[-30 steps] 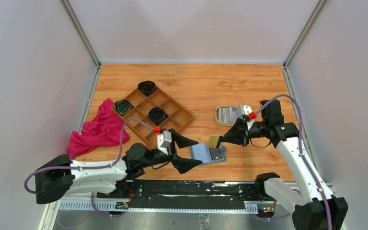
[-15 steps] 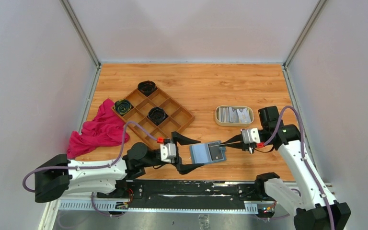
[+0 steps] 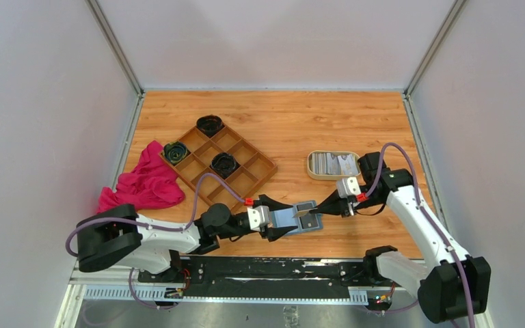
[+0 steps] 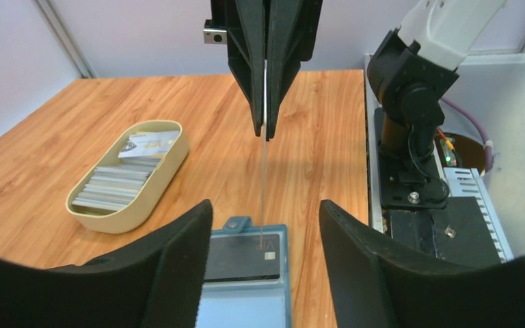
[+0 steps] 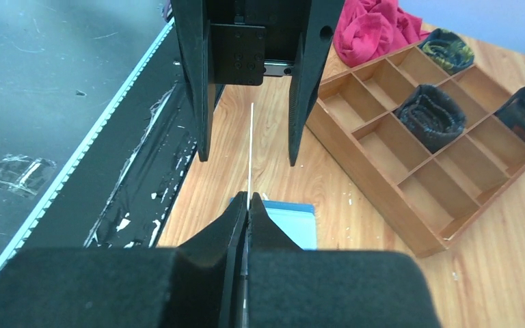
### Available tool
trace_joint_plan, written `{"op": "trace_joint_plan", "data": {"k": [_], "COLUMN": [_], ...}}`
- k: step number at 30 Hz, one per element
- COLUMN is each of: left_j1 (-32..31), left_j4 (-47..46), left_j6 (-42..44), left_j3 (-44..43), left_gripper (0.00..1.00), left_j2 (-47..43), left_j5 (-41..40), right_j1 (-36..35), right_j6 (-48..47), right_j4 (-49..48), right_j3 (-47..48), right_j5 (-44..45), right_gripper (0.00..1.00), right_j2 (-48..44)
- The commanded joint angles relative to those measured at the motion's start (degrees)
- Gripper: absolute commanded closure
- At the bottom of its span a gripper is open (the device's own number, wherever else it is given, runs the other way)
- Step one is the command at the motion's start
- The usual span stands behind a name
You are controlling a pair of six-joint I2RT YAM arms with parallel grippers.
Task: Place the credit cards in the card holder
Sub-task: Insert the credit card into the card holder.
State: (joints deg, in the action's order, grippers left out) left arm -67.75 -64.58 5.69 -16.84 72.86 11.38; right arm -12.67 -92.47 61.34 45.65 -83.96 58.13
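Observation:
The teal card holder (image 3: 299, 220) (image 4: 246, 290) lies open near the front edge, with a dark card (image 4: 236, 256) in its right half. My left gripper (image 3: 292, 219) (image 4: 265, 203) is open and is held well above the holder; its fingers stand apart. My right gripper (image 3: 320, 208) (image 5: 247, 198) is shut on a pale credit card (image 3: 307, 208) (image 4: 264, 178) (image 5: 250, 157), held on edge. The card's lower corner is well above the dark card. More credit cards (image 3: 333, 164) (image 4: 119, 184) lie in the cream tray.
The cream oval tray (image 3: 311, 165) (image 4: 157, 188) sits behind the right gripper. A wooden compartment tray (image 3: 256, 171) (image 5: 383, 171) with dark rolled items (image 3: 210, 125) is at mid-left, with a pink cloth (image 3: 140, 184) (image 5: 376, 27) beside it. A black rail (image 3: 280, 268) runs along the front.
My left gripper moved right and down above the card holder and its jaws narrowed. My right gripper swung down, bringing the card on edge over the holder.

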Motion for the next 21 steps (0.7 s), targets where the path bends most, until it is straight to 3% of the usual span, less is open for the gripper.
{"op": "trace_joint_plan", "data": {"k": [1, 9, 14, 21], "left_j1": [-0.2, 0.3, 1.1, 2.5], "left_j4": [-2.9, -1.6, -2.4, -3.1], "left_j6": [-0.1, -2.4, -5.2, -8.4], "left_j3": [-1.3, -0.1, -0.6, -1.7], "left_gripper": [0.40, 0.45, 0.46, 0.65], "left_j2": [1.6, 1.1, 2.4, 5.3], "left_j5": [0.4, -2.7, 0.3, 2.3], "right_j1": [-1.1, -1.2, -1.3, -2.9], "right_j6": [1.6, 6.7, 12.1, 17.1], "right_j4": [1.3, -0.6, -4.0, -7.2], "right_j3": [0.0, 0.3, 0.0, -0.5], "right_j5": [-0.9, -1.0, -1.1, -0.7], "right_gripper": [1.00, 1.00, 1.00, 1.00], "right_j2": [1.8, 4.0, 4.7, 6.2]}}
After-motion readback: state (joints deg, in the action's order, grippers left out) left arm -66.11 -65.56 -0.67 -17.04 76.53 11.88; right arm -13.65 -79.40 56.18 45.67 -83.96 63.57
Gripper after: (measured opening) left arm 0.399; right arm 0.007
